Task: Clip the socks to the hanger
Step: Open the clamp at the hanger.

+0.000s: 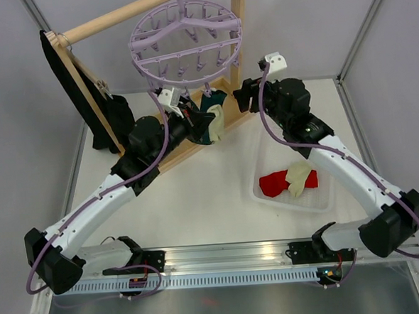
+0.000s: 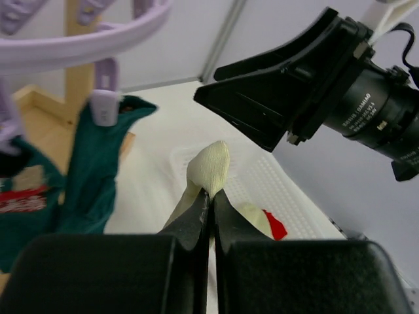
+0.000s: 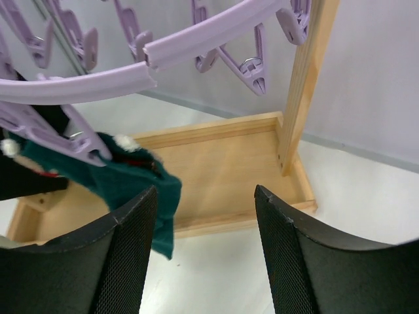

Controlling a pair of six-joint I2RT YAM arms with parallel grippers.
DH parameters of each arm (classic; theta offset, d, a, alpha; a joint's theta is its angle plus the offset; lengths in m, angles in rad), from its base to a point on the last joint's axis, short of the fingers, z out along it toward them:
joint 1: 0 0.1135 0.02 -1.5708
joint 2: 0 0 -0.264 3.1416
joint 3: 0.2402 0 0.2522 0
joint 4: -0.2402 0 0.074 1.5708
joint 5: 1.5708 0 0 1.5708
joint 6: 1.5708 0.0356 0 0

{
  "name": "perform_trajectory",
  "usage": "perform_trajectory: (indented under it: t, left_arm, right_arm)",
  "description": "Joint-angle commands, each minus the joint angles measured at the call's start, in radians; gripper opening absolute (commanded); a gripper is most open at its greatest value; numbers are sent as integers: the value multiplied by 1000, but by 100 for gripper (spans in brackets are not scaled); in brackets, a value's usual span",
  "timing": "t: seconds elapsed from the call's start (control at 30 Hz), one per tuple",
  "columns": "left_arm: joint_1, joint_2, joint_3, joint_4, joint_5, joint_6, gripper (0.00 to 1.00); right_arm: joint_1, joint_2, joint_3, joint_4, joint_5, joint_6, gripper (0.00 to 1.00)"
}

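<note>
The lavender hanger (image 1: 186, 37) hangs from the wooden rack's top bar. Dark teal socks (image 1: 209, 121) hang from its clips; they also show in the left wrist view (image 2: 98, 170) and the right wrist view (image 3: 124, 183). My left gripper (image 2: 211, 196) is shut on a cream sock (image 2: 209, 167) and holds it up just below the hanger, beside the teal socks (image 1: 217, 122). My right gripper (image 3: 204, 196) is open and empty, near the rack's right post, facing the left one. A red sock (image 1: 276, 183) and a cream sock (image 1: 296, 176) lie in the white tray.
The wooden rack (image 1: 194, 140) has a base tray and an upright post (image 3: 304, 85) close to my right gripper. A long black cloth (image 1: 77, 94) hangs on its left side. The white tray (image 1: 319, 196) sits at the right.
</note>
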Motion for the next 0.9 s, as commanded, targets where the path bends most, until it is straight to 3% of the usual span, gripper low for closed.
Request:
perform_trajectory:
  t: [0.0, 0.33, 0.87]
  left_arm:
    - [48, 14, 41, -101, -115, 53, 2]
    - [226, 131, 150, -77, -8, 9, 2]
    - [299, 135, 242, -118, -118, 10, 2]
  right_arm:
    - [1, 55, 21, 206, 27, -155, 67]
    - [-29, 83, 21, 308, 43, -183, 66]
    - [-62, 55, -11, 319, 38, -244, 68]
